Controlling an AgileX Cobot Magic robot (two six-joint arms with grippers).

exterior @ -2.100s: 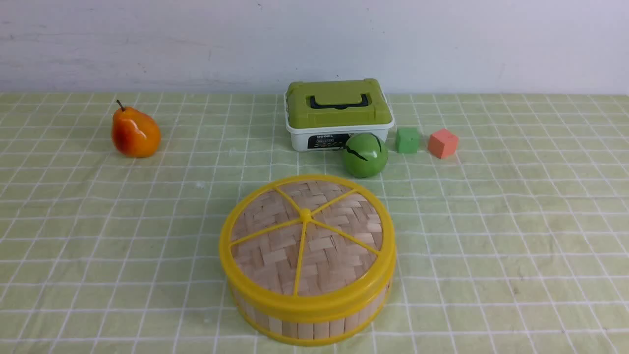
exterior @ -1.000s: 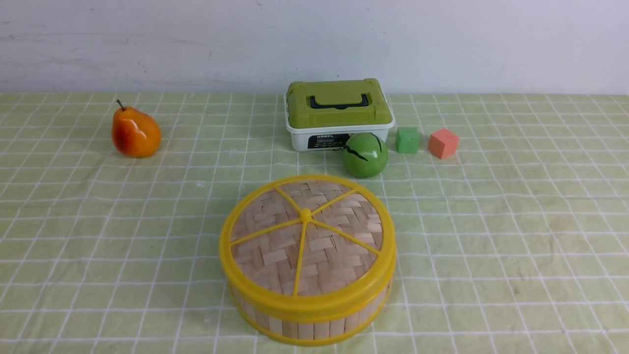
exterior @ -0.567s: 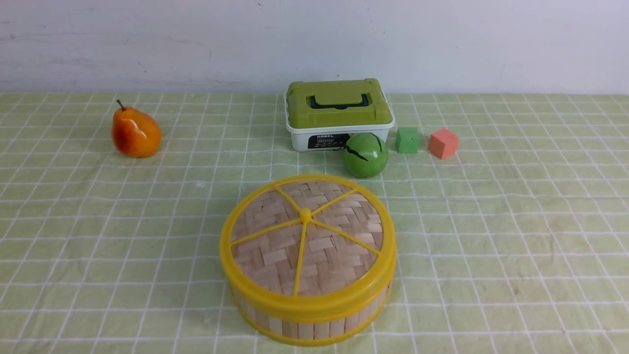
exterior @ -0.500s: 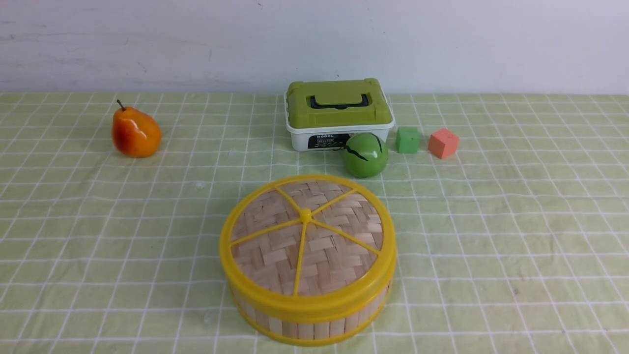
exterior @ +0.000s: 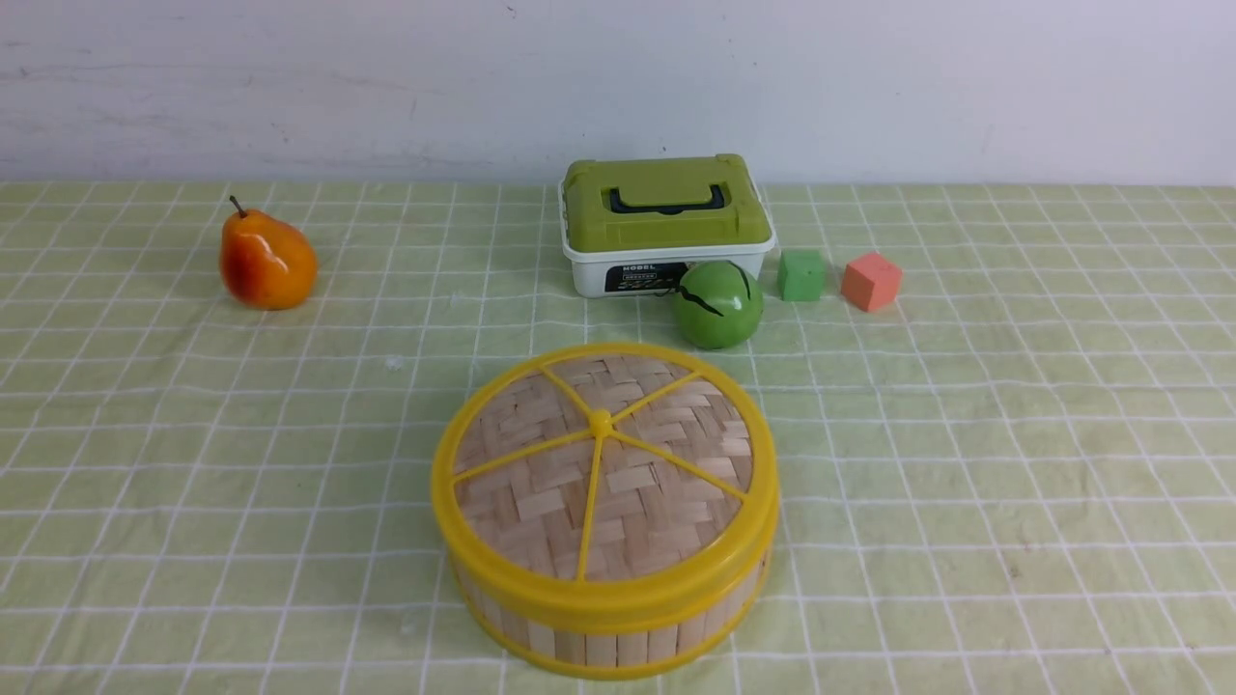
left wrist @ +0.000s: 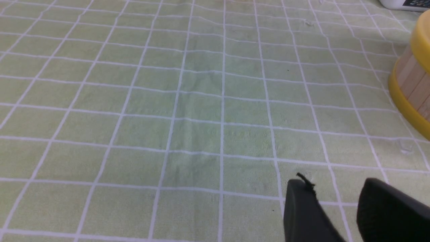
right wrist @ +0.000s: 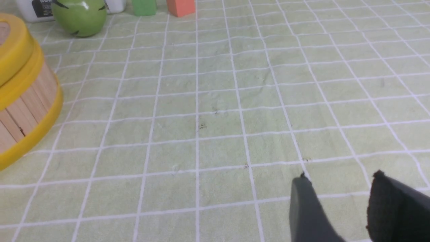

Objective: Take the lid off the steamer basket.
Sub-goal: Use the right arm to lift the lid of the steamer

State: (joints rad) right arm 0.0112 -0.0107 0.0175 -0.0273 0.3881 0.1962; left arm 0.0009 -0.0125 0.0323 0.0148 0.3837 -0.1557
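Note:
The round steamer basket (exterior: pixel 618 632) with bamboo slat walls and yellow rims stands on the checked cloth near the front middle. Its woven bamboo lid (exterior: pixel 541 502), with a thick yellow rim and spokes meeting at a small knob, sits shut on top. Neither arm shows in the front view. My left gripper (left wrist: pixel 334 186) hovers open over bare cloth, the basket's wall (left wrist: pixel 411 79) off to one side and apart from it. My right gripper (right wrist: pixel 339 179) also stands open above the cloth with nothing between its fingers, well away from the basket (right wrist: pixel 23 101).
Behind the basket stand a white box with an olive-green lid (exterior: pixel 666 222), a small green watermelon (exterior: pixel 717 304), a green cube (exterior: pixel 801 275) and an orange-pink cube (exterior: pixel 870 281). An orange pear (exterior: pixel 266 261) sits far left. A white wall closes the back.

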